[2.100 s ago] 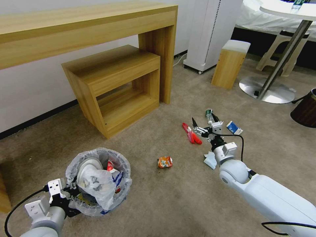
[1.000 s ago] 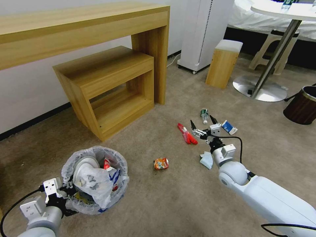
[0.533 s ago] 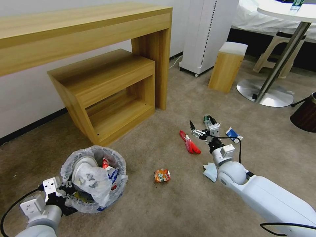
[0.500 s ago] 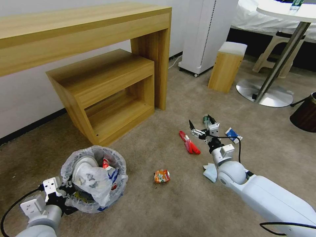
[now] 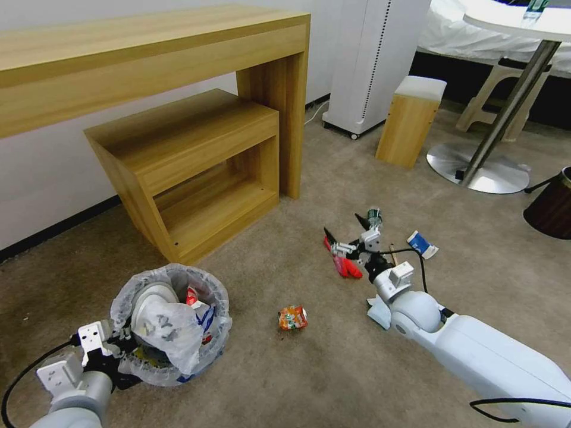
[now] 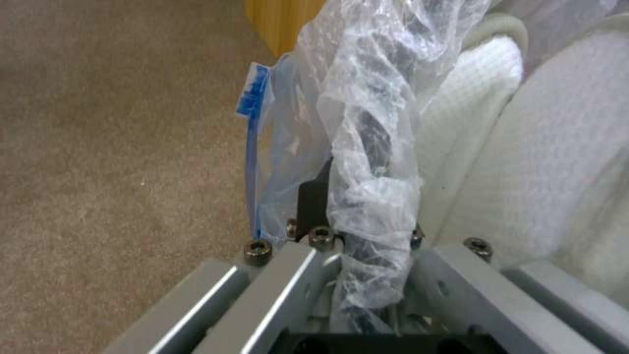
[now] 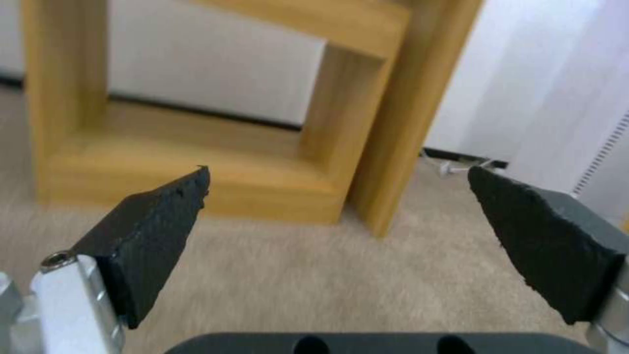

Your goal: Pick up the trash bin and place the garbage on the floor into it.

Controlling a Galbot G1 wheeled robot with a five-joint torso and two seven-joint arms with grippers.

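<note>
The trash bin, lined with a translucent bag, sits on the beige floor at the near left, stuffed with white slippers and wrappers. My left gripper is shut on the trash bin's rim, bag plastic bunched in its jaws, beside a slipper. My right gripper hangs open well above the floor, nothing between its fingers. Other garbage lies around: an orange wrapper, a small bottle, a white-blue bag, a wooden stick, a pale tissue.
A wooden desk with a low shelf unit under it stands by the wall. A white appliance, a wooden stool, a round table's metal base and a brown wood-grain bin stand further right.
The whole view shifted as the robot moved. In the last half second my right gripper swung left and down, still well above the floor. The left gripper kept its hold.
</note>
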